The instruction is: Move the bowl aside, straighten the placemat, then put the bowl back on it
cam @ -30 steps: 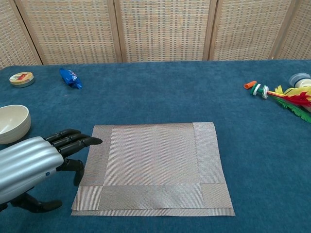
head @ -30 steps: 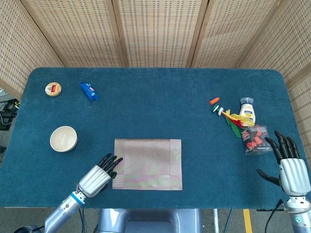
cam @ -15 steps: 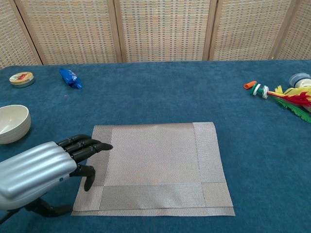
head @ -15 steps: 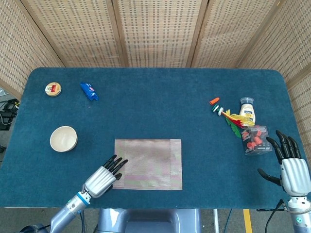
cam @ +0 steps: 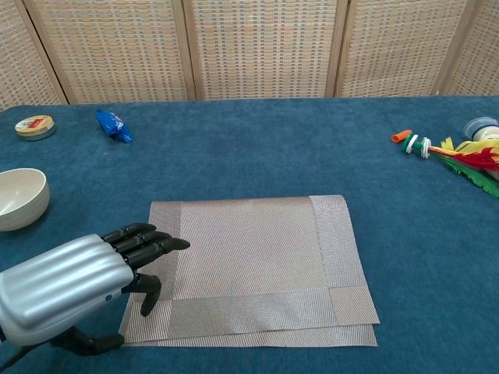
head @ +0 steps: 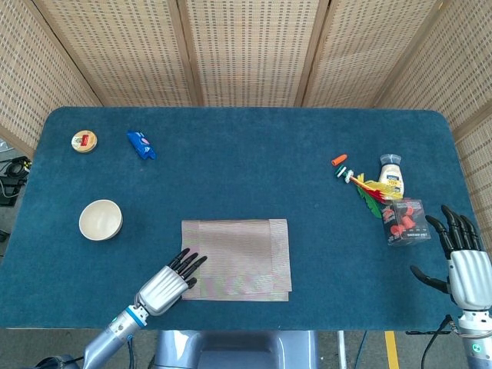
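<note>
The cream bowl stands on the blue cloth, left of the placemat and apart from it. The woven placemat lies at the front middle, with its near edge doubled so a second layer shows underneath. My left hand lies flat with its fingers stretched out over the mat's near left corner, holding nothing. My right hand hovers open at the far right front, fingers spread, away from both objects; it shows only in the head view.
A round tin and a blue packet lie at the back left. At the right are a small jar, a feathered toy, an orange piece and a clear box of red items.
My left hand has slid right onto the mat's near left corner. The mat has shifted slightly right and its near edge now shows a doubled layer. The right hand stayed at about the same height.
</note>
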Controlling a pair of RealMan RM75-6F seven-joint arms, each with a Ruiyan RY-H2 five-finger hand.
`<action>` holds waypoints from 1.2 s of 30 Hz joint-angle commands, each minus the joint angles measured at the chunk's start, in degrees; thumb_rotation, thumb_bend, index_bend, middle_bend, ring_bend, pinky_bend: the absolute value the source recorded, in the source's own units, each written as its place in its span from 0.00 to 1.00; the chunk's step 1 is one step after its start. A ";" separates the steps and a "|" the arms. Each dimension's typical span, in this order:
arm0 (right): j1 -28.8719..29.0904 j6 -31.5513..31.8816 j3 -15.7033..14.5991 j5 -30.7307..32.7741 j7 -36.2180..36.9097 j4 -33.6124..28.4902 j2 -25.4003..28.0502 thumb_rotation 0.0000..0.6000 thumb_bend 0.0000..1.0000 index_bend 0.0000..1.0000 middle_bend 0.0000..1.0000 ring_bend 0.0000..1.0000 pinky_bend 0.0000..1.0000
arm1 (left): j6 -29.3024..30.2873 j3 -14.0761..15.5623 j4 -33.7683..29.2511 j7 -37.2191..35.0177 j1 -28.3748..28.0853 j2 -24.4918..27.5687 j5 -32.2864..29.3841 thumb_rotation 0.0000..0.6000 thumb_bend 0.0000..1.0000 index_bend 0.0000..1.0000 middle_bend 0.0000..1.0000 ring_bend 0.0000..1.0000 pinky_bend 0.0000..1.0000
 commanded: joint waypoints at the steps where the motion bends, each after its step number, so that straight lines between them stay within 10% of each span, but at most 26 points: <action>1: -0.02 0.02 0.02 0.03 0.02 0.00 0.03 1.00 0.15 0.17 0.00 0.00 0.11 | -0.34 0.60 -0.62 0.02 -0.07 0.59 0.21 1.00 0.23 0.48 0.00 0.00 0.00; 36: -0.04 -0.14 -0.23 -0.43 0.75 -0.46 0.32 1.00 0.15 0.17 0.00 0.00 0.11 | -0.47 -0.74 1.21 1.66 -0.54 -2.71 -1.04 1.00 0.47 0.54 0.00 0.00 0.00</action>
